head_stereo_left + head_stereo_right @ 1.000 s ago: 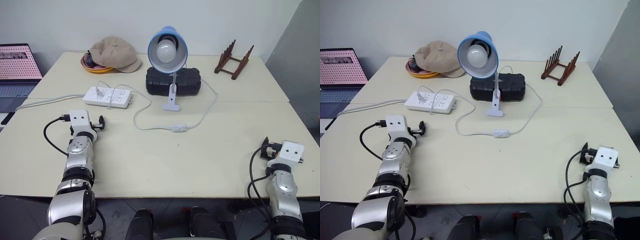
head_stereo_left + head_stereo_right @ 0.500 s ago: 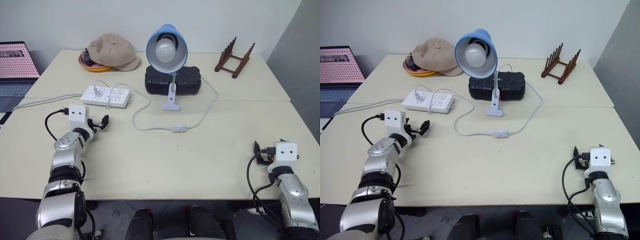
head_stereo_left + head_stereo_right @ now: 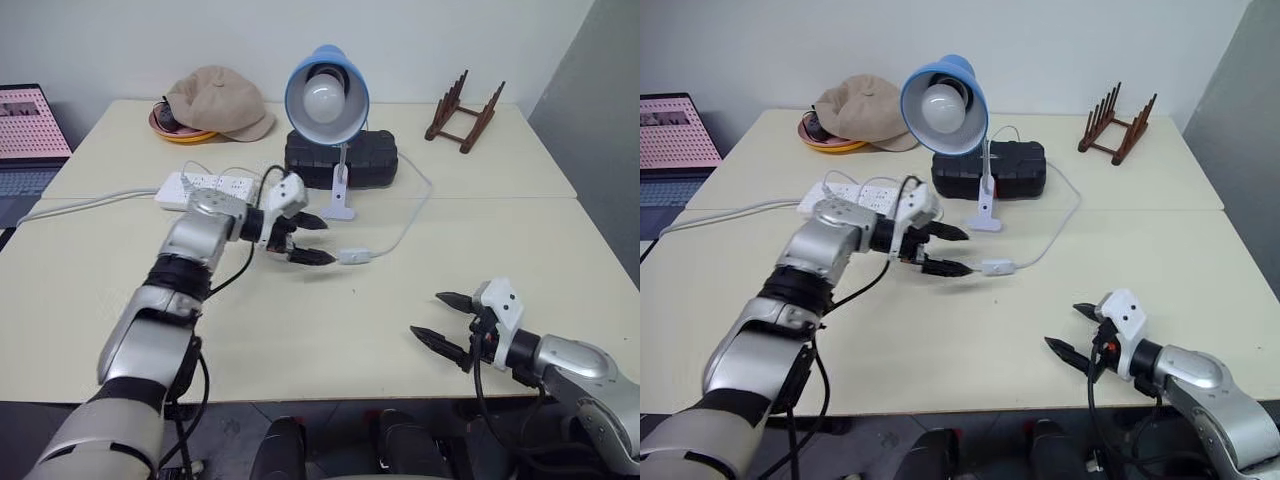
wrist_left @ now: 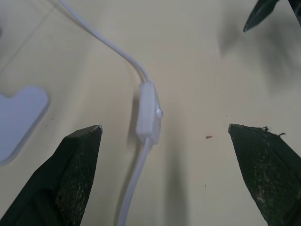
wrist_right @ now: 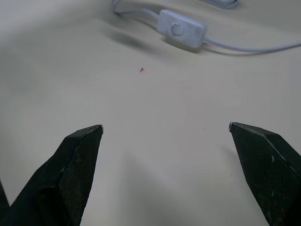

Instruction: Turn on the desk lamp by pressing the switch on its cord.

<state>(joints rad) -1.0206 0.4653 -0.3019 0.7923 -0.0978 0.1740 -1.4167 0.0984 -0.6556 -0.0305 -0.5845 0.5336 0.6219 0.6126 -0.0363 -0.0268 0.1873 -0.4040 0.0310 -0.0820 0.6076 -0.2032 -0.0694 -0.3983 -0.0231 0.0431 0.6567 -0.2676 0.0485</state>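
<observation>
Left gripper (image 3: 308, 240), jaws apart, has swung in just beside the switch (image 3: 351, 256); right gripper (image 3: 440, 320), also apart, has turned toward it; lamp (image 3: 326, 92) unlit, so we judge pressing comes next

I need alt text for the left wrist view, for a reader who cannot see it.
A small white oblong switch on a thin white cord lies on a beige table, framed between the two black fingers of the open left claw. A flat white lamp base shows at one edge.
</observation>
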